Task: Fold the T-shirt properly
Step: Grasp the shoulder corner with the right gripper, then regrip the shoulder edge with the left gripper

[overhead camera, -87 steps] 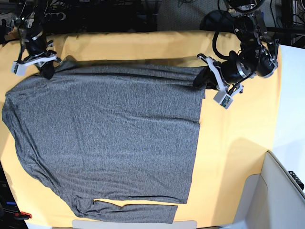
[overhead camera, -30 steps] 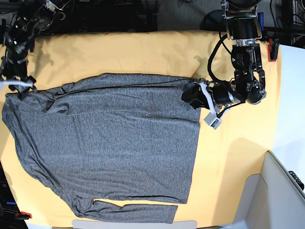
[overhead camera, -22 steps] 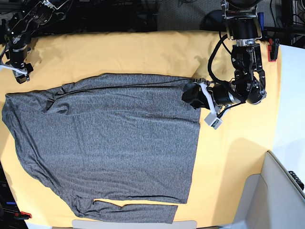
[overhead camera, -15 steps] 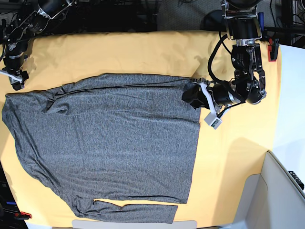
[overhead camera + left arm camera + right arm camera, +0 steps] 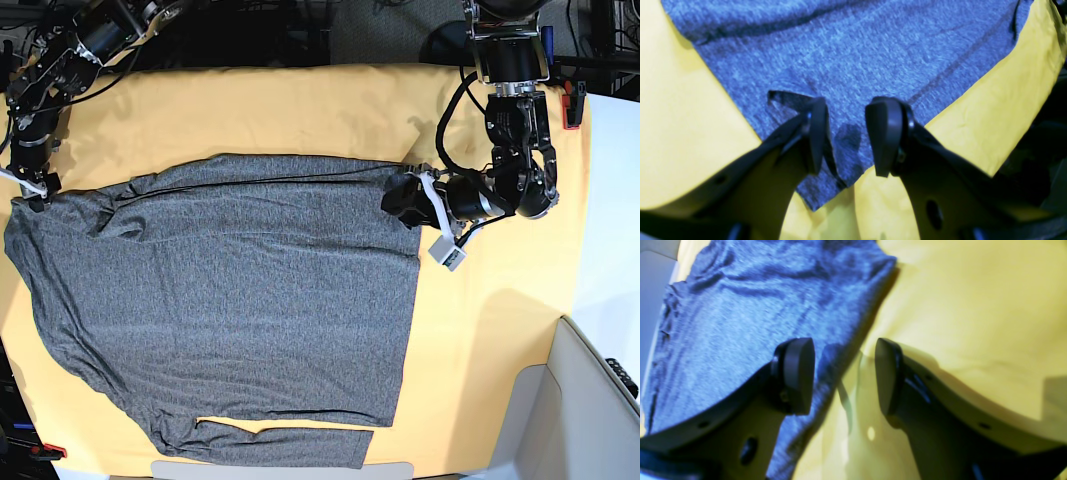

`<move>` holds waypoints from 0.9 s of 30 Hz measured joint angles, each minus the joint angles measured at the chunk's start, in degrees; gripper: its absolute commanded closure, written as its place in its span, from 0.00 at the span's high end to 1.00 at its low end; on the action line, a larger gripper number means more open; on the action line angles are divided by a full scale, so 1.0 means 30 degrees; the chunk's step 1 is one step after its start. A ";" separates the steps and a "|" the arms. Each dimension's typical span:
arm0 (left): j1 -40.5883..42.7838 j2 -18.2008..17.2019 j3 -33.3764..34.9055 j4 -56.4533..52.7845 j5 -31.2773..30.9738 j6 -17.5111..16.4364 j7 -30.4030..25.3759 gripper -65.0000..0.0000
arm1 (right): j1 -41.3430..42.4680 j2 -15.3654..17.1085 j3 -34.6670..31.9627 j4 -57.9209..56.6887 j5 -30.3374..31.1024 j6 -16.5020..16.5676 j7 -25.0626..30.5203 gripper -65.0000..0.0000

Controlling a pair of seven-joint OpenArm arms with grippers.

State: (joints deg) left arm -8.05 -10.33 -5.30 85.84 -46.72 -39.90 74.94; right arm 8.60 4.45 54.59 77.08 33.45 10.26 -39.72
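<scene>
The dark grey T-shirt [image 5: 230,310] lies spread flat on the yellow-orange table cloth [image 5: 300,110], with a sleeve folded along its near edge. My left gripper [image 5: 402,205] rests at the shirt's far right corner. In the left wrist view it [image 5: 848,136] stands open, and the pointed corner of the shirt [image 5: 853,50] lies flat between the fingers. My right gripper [image 5: 35,190] is at the shirt's far left corner. In the right wrist view it [image 5: 843,373] is open, straddling the edge of the shirt [image 5: 756,306], one finger over fabric and the other over cloth.
A pale bin [image 5: 590,400] stands at the near right corner, beside a white surface [image 5: 610,220] past the cloth's right edge. A red clamp [image 5: 570,105] sits at the far right. Dark cables and gear run along the far edge.
The right gripper, lifted off toward the far left corner half a second ago, has come back lower over the shirt's far left corner. The left gripper and the shirt have not moved.
</scene>
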 measured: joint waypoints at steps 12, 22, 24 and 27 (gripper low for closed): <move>0.0000 -0.0051 -0.0036 0.0000 0.0000 0.0000 0.0000 0.36 | 0.1253 0.0087 -0.0175 -0.1763 0.0284 0.0248 0.0393 0.18; 0.0000 -0.0984 -0.3257 0.0015 -0.0138 0.0000 0.0590 0.36 | 0.1064 0.0415 -0.1137 -0.2237 0.0284 0.0204 0.0481 0.00; 0.0058 -0.1005 -0.3745 0.0000 -0.0029 -0.0007 0.1086 0.37 | 0.1064 0.0415 -0.1137 -0.2237 0.0284 0.0204 0.0466 0.00; 0.0634 -0.0991 -0.3781 0.0007 -0.0087 0.0000 0.1144 0.42 | 0.1056 0.0415 -0.1158 -0.2237 0.0291 0.0211 0.0459 0.00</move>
State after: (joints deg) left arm -6.15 -13.30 -16.64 85.86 -46.98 -39.90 78.37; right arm 11.77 5.69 51.11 70.37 34.33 10.90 -38.35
